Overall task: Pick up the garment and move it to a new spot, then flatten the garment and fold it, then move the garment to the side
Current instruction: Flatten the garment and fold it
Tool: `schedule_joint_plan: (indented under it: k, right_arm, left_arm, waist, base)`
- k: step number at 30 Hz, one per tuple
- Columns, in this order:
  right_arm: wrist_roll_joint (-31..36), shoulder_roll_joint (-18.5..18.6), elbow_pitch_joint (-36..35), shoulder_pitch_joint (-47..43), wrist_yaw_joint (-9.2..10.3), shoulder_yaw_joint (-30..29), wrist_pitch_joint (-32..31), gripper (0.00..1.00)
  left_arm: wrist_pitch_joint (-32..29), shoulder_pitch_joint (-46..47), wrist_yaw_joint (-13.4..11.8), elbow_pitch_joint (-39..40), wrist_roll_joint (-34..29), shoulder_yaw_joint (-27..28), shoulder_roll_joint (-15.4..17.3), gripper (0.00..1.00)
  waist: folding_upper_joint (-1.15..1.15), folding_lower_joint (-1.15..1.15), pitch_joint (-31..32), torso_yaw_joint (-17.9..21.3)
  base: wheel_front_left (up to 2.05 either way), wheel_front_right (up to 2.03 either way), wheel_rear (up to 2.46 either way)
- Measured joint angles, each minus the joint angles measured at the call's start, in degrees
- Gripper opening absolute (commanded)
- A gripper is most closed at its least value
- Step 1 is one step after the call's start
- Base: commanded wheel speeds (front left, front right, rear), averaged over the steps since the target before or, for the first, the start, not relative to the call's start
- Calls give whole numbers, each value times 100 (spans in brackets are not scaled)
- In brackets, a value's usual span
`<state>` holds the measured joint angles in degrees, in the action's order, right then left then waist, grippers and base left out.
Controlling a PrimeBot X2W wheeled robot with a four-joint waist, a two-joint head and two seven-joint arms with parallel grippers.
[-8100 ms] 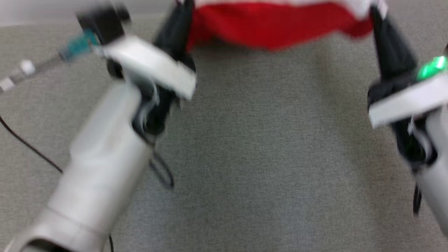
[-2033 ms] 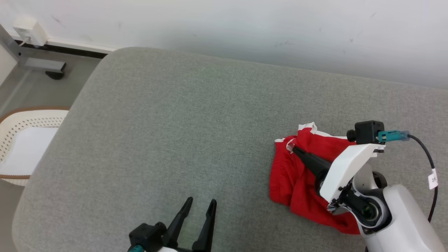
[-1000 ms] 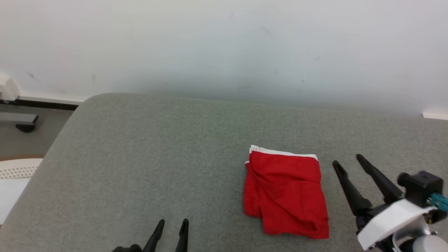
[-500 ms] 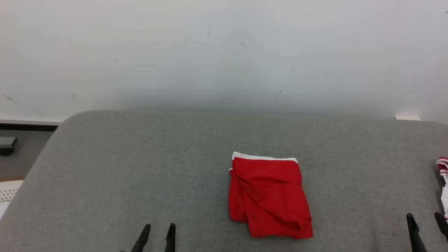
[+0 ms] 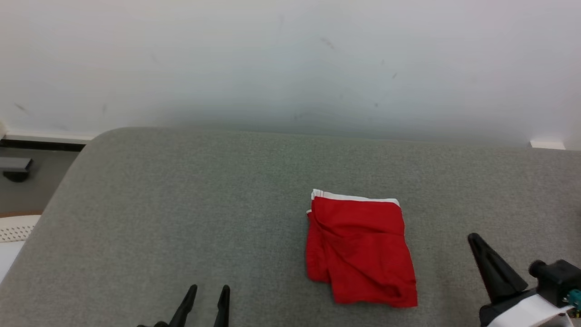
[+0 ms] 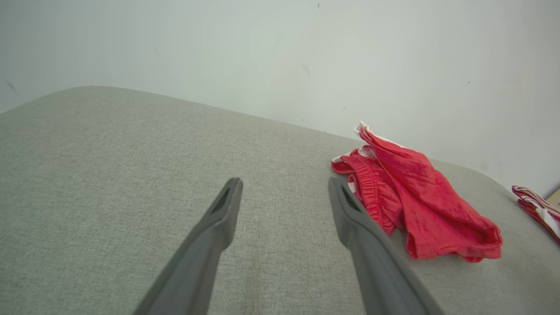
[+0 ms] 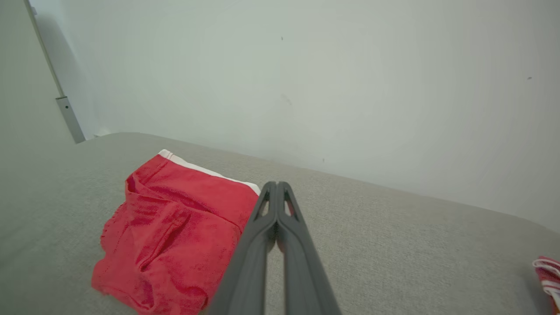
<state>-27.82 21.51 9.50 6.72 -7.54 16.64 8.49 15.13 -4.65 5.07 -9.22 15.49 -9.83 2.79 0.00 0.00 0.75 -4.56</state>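
head view: folded red garment between spread left pincer and closed right pincer

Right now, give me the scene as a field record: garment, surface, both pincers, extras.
garment: red garment, white waistband, folded, slightly rumpled
surface: grey cushion against a white wall
left pincer: open, empty, clear of the red garment
right pincer: shut, empty, beside the red garment, not gripping it
extras: red-and-white striped cloth on the cushion, apart from the red garment
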Motion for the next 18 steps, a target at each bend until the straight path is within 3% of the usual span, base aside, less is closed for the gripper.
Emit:
schedule_joint_plan:
  k: [6,18]
  right_arm:
    - [-264,-238,973,734,-1,927,-141,0]
    - [-733,-642,2551,1563,-1,2056,96,0]
  left_arm:
    - [-1,155,38,-9,-22,-112,1,100]
    - [-1,372,-9,-29,65,-254,0,100]
  waist:
    - [0,0,-178,-258]
    - [0,0,-496,-765]
  base:
    - [0,0,0]
    - [0,0,0]
